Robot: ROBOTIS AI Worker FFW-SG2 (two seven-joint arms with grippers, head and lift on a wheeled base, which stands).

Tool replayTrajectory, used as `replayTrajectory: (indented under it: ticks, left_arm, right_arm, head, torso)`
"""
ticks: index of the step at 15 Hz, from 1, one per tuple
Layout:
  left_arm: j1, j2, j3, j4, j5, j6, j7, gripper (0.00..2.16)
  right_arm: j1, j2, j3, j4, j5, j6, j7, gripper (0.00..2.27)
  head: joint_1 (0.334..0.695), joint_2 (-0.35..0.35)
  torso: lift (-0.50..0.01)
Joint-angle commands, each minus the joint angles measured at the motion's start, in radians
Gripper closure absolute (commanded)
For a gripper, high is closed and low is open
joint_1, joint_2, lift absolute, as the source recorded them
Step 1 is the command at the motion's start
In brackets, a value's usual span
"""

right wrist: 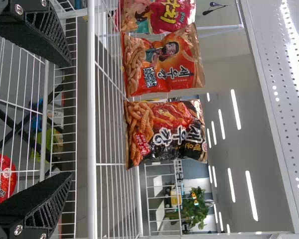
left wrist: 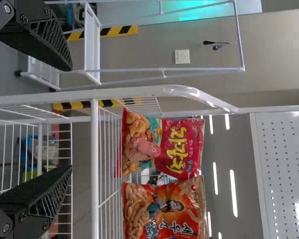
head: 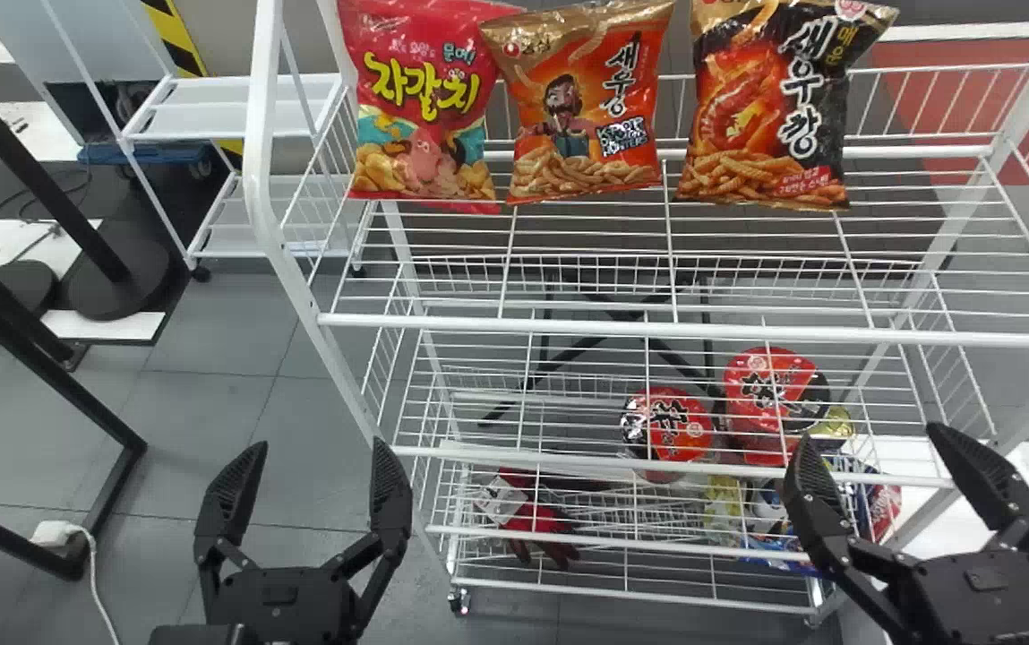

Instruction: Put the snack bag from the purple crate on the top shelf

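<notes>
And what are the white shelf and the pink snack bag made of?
The white shelf looks like metal wire with a smooth, shiny coat, maybe paint or plastic: its bars are thin and straight. The pink snack bag looks like thin, glossy plastic, maybe foil-lined: it's puffy and crinkled.

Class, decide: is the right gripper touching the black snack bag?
Apart: the head view shows the shelf's front rail between the right gripper and the black snack bag.
</notes>
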Motion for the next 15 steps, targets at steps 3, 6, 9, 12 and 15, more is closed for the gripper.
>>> replayTrajectory:
  ticks: [3, 6, 9, 12, 15]
  left_arm:
    - [-0.002, -0.001, 0.000, 0.001, 0.002, 0.000, 0.000, 0.12]
    - [-0.002, 0.000, 0.000, 0.001, 0.002, 0.000, -0.001, 0.12]
    - [-0.003, 0.000, 0.001, 0.001, 0.002, 0.000, -0.001, 0.12]
    - [-0.006, 0.000, 0.000, 0.003, 0.002, 0.003, -0.003, 0.12]
    - [-0.008, 0.000, 0.000, 0.005, 0.004, 0.003, -0.004, 0.12]
  right_arm:
    - [0.000, 0.000, -0.002, 0.000, 0.001, 0.000, 0.000, 0.01]
    - [0.000, 0.000, 0.000, 0.000, 0.007, 0.000, 0.001, 0.01]
    - [0.000, 0.002, 0.000, 0.000, 0.009, 0.000, 0.000, 0.01]
    - [0.000, 0.002, 0.000, 0.002, 0.009, 0.000, 0.000, 0.01]
    - [-0.001, 0.002, 0.000, 0.000, 0.009, 0.000, 0.000, 0.01]
  head:
    - [0.695, 0.119]
    - [0.695, 0.119]
    - [0.695, 0.121]
    - [0.695, 0.122]
    - [0.695, 0.120]
  torso:
    - [-0.121]
    - [-0.133]
    - [-0.145]
    - [-0.157]
    - [-0.169]
